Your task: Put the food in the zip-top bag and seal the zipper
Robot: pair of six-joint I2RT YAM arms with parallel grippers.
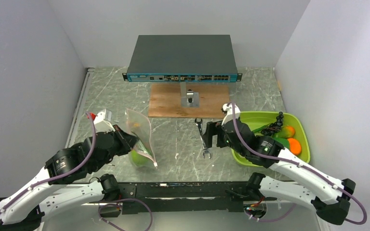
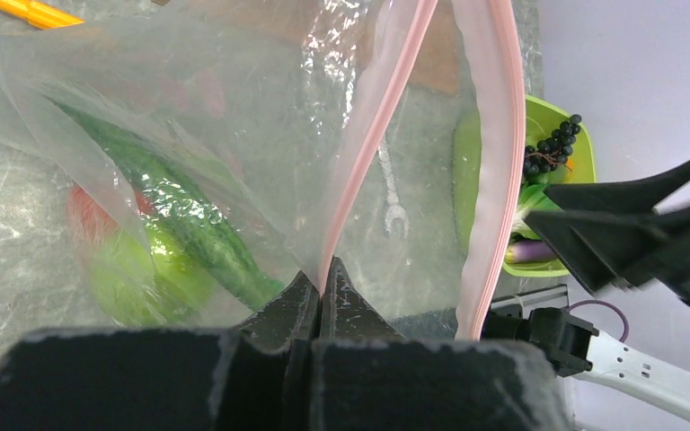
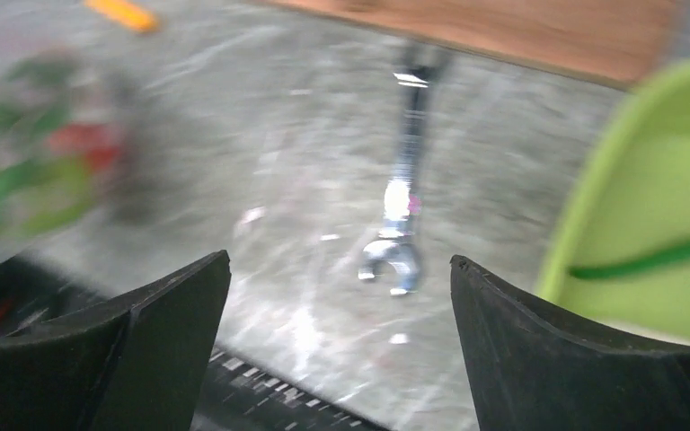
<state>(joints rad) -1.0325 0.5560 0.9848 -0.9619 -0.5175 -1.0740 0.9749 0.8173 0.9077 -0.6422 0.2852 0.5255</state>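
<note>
The clear zip-top bag (image 1: 140, 129) stands upright at centre left, mouth open. My left gripper (image 1: 128, 140) is shut on one side of its pinkish zipper (image 2: 370, 153), pinched at the fingertips (image 2: 322, 280); the other zipper strip (image 2: 496, 180) hangs free to the right. Inside the bag lie a green apple (image 2: 130, 274), a red strawberry (image 2: 88, 211) and a long green vegetable (image 2: 193, 229). My right gripper (image 1: 212, 134) hovers open and empty between the bag and the tray, above the table (image 3: 341, 265). Grapes (image 1: 274, 126), a mango (image 1: 287, 131), an orange (image 1: 294, 146) and an eggplant (image 2: 530, 251) lie in the tray.
The lime-green tray (image 1: 250, 159) sits at the right. A steel wrench (image 1: 203, 139) lies on the table between bag and tray. A wooden board (image 1: 173, 103) and a network switch (image 1: 182, 57) stand behind. An orange screwdriver handle (image 2: 31, 11) lies beyond the bag.
</note>
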